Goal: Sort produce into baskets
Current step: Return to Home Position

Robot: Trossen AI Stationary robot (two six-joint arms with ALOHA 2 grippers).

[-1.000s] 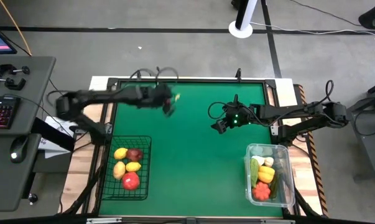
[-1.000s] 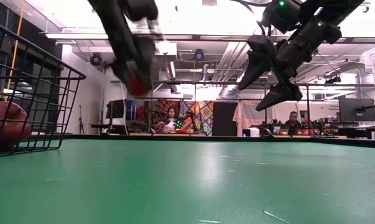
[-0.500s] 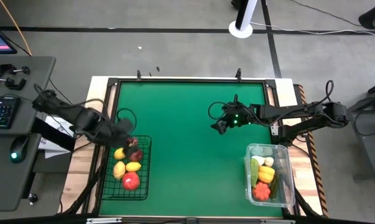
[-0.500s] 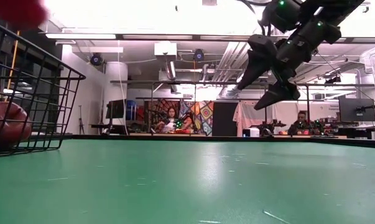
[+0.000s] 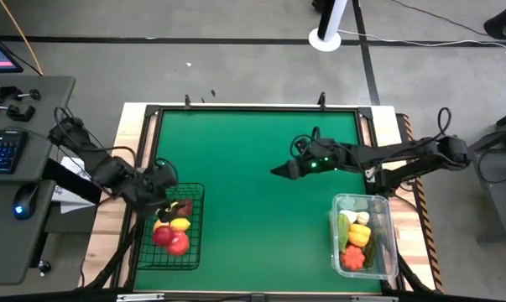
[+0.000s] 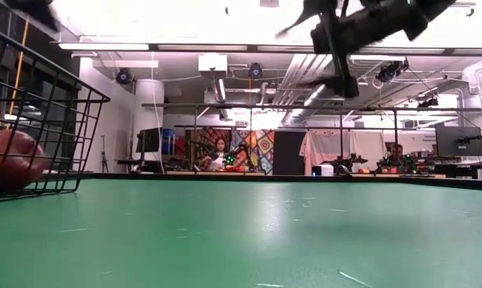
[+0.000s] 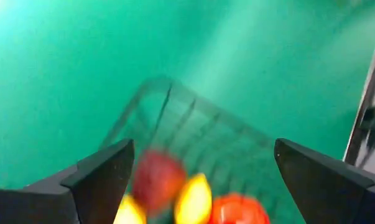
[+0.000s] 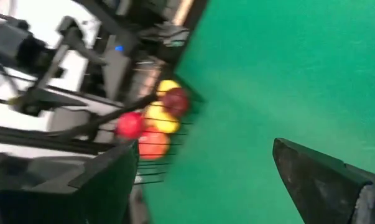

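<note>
The black wire basket stands at the table's near left and holds yellow pieces, a dark red one and two red ones. My left gripper hovers over the basket's far end, open and empty. The clear plastic basket at the near right holds green, white, yellow and orange-red produce. My right gripper hangs open and empty above the middle of the green table.
A desk with a keyboard and a mouse stands left of the table. The green mat between the two baskets is bare. In the low view the wire basket fills the left edge, and people sit far back in the room.
My left gripper has swung from the table's far middle toward the near left edge, carrying a red piece, and now stands over the wire basket. That red piece now lies in the basket among the others. My right gripper has tipped and reached slightly toward the left.
</note>
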